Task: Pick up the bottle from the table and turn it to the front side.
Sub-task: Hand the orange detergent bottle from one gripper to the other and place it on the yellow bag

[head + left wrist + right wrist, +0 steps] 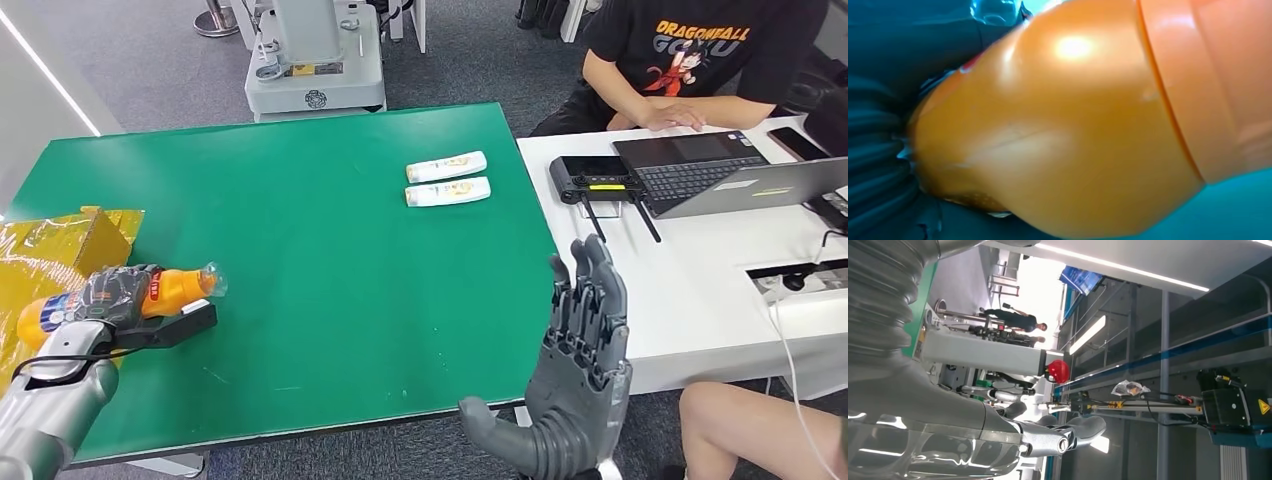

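At the left edge of the green surface (330, 250), my left hand (112, 296) grips the orange bottle (170, 289) lying sideways, beside gold foil (40, 250). My right hand (580, 380) hovers with fingers (590, 285) spread, holding nothing.

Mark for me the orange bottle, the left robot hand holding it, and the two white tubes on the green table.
orange bottle (178, 287), head view, on its orange neck end.
left robot hand (112, 297), head view, on the fingers wrapped around the bottle.
white tubes (447, 179), head view, between the pair, on the nearer tube's upper edge.
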### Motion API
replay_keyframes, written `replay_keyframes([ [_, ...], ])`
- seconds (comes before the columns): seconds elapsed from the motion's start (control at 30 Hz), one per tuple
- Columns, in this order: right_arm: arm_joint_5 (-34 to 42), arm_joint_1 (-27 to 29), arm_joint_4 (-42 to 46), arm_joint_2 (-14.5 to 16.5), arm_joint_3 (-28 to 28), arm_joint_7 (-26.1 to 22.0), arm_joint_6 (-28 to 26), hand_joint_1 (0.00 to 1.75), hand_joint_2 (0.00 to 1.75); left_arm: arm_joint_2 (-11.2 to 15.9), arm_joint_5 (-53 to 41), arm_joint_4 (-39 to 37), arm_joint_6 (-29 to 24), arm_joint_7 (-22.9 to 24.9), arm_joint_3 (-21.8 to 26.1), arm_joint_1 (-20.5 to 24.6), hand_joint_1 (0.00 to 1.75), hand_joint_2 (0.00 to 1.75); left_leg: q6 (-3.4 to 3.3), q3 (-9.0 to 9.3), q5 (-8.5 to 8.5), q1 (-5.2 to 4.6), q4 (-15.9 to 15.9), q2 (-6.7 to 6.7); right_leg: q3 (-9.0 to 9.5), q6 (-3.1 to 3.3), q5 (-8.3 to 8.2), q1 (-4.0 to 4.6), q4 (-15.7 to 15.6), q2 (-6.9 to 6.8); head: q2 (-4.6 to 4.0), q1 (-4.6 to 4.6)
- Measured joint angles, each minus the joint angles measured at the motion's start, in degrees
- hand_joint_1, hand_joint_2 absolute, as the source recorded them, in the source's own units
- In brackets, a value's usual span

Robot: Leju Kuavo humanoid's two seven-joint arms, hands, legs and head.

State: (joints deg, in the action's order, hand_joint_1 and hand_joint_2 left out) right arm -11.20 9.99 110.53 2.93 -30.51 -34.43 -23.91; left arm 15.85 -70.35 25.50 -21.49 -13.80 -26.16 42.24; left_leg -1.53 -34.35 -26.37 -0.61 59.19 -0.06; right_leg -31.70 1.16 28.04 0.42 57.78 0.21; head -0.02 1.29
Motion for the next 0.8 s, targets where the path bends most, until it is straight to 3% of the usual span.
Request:
replay_keyframes([
  [0.37,0.37,-0.71,-0.50,0.13,0.19,0.05,1.73,0.00,1.75,0.50,-1.07,-1.61,-1.90,1.42,0.25,-0.36,1.75,1.75,0.00,-0.01,0.00,0.00,0.00,-0.03,0.02,0.00,0.00,0.00,-0.01,-0.03,0.00,0.00],
  [0.8,0.25,-0.90,-0.97,0.13,0.37,0.21,2.28,0.00,1.75,1.40,-0.28,-2.69,-7.08,1.33,3.20,-4.21,1.75,1.75,0.01,-0.01,0.01,0.00,-0.01,-0.05,0.02,0.01,0.00,0.00,0.00,-0.05,0.00,0.01],
])
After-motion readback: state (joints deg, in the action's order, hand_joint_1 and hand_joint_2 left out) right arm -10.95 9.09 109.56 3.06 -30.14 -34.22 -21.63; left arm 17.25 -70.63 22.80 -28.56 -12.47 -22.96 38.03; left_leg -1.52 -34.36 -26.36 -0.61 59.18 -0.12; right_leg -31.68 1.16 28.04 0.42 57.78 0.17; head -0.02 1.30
